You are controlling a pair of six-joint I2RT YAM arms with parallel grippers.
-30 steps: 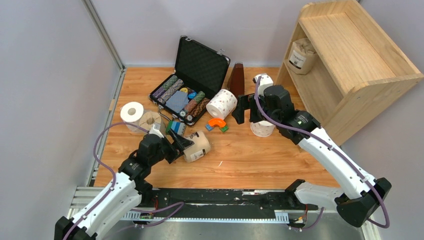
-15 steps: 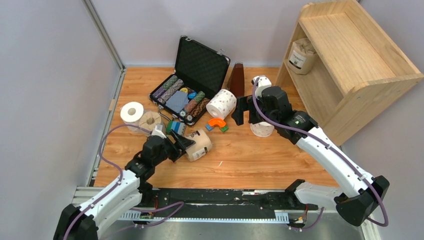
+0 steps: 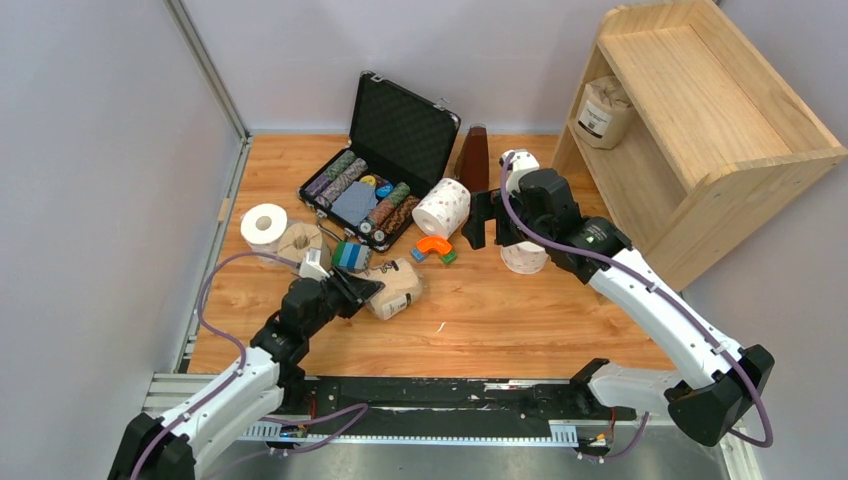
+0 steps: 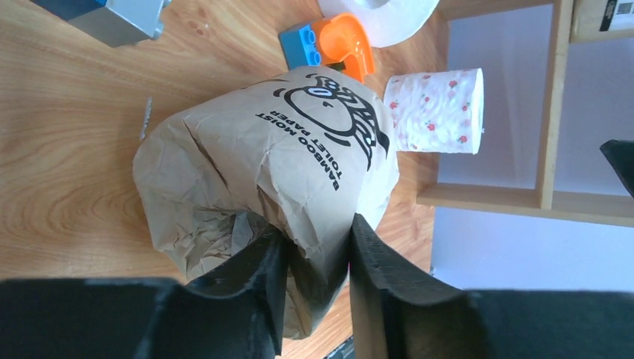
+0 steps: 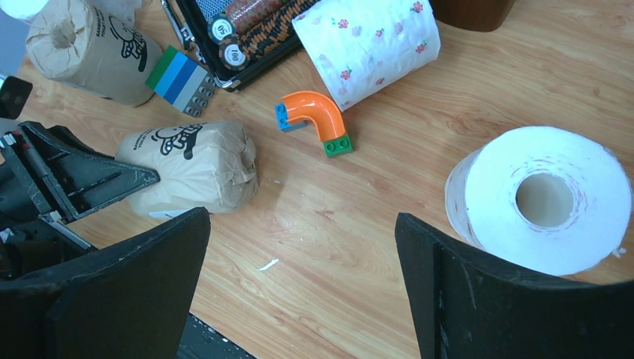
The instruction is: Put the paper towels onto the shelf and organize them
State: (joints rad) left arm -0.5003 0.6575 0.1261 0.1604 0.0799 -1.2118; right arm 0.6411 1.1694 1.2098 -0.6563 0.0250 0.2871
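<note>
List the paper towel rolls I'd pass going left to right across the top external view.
far-left white roll → upright tan roll → lying tan roll → lying red-dotted roll → standing white roll → tan roll on the inner level of the shelf.

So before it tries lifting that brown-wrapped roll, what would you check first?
1. Left hand shut on the tan roll: ok.
2. Grip firm enough to lift: cannot tell; it pinches mostly wrapper.
3. Right hand open: ok.
4. Upright white roll centred in that hand: not ok; it stands off to one side.
5. Room on the shelf: ok; its top is bare.
</note>
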